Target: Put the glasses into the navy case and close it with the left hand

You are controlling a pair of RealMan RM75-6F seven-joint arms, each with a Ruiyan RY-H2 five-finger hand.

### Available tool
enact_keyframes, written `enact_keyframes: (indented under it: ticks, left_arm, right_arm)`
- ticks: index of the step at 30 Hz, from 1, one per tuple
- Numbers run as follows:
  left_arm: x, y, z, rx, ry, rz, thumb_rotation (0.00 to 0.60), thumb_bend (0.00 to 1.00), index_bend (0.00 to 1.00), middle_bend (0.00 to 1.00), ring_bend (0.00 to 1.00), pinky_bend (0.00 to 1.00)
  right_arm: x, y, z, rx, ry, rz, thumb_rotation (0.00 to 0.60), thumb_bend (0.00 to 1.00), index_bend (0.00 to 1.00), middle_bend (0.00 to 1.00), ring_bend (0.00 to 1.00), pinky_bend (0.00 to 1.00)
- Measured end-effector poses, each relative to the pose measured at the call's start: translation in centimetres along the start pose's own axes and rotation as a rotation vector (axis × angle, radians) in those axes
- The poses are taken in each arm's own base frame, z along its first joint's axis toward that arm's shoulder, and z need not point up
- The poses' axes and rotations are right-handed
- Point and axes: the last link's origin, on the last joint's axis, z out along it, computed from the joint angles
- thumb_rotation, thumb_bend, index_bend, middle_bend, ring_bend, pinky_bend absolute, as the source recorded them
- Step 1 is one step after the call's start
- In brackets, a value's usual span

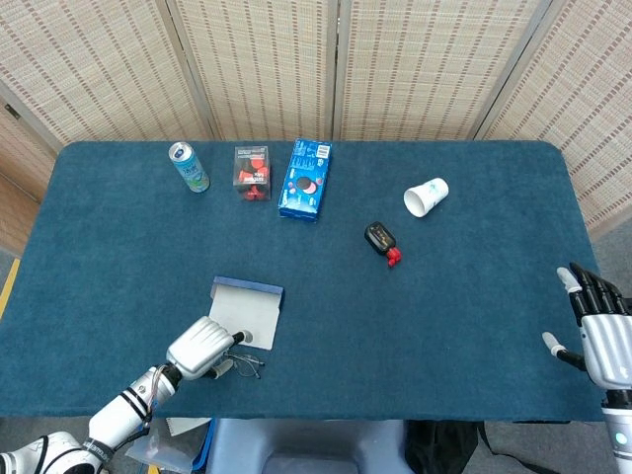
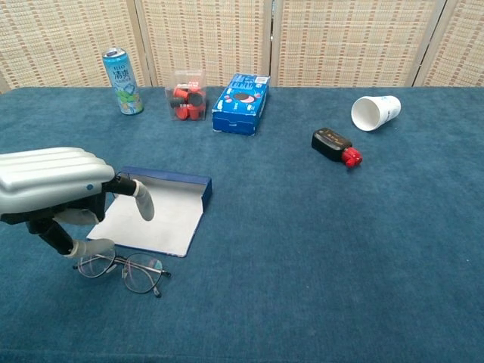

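We hold our left hand [image 2: 57, 193], fingers apart and empty, just above the glasses [image 2: 125, 268], which lie near the open navy case [image 2: 155, 212]. Our right hand [image 1: 602, 331] rests spread, far right.

Desk [image 2: 302, 265] dark teal cloth. Navy case [image 2: 155, 212], pale grey lining. Glasses [image 2: 125, 268] thin dark frame, clear lenses. Left robot hand [image 2: 57, 189] silver-white, black joints. At 12 o'clock: blue box [image 2: 240, 103]. Light teal can [image 2: 121, 81] at 11 o'clock. White cup [image 2: 376, 112] at 2 o'clock.
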Motion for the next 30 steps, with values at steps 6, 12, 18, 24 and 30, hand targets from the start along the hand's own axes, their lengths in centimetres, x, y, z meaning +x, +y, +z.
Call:
enact_keyframes:
  ticks: [6,12,18,24,30]
  left_arm:
    - [-0.8,0.4,0.9,0.012,-0.040,0.004,0.600,0.36,0.34,1.00,1.00,1.00]
    - [-1.6,0.6,1.4,0.038,-0.064,-0.008,0.600,0.36,0.38,1.00,1.00,1.00]
    - [-2.3,0.8,1.8,0.054,-0.067,-0.019,0.600,0.36,0.41,1.00,1.00,1.00]
    - [-2.6,1.0,2.2,0.062,-0.063,-0.029,0.600,0.36,0.43,1.00,1.00,1.00]
    - [-2.9,0.8,2.6,0.084,-0.070,-0.023,0.600,0.36,0.43,1.00,1.00,1.00]
  right_arm:
    - [-0.1,0.1,0.0,0.000,-0.001,0.004,0.600,0.19,0.00,0.05,0.08,0.11]
    - [-0.2,0.3,-0.1,-0.006,-0.004,0.006,0.600,0.19,0.00,0.05,0.08,0.11]
    - [-0.3,0.5,-0.2,-0.009,-0.007,0.009,0.600,0.19,0.00,0.05,0.08,0.11]
    - [-0.3,0.7,-0.4,-0.013,-0.009,0.010,0.600,0.19,0.00,0.05,0.08,0.11]
    - [-0.3,0.9,-0.5,-0.020,-0.011,0.012,0.600,0.19,0.00,0.05,0.08,0.11]
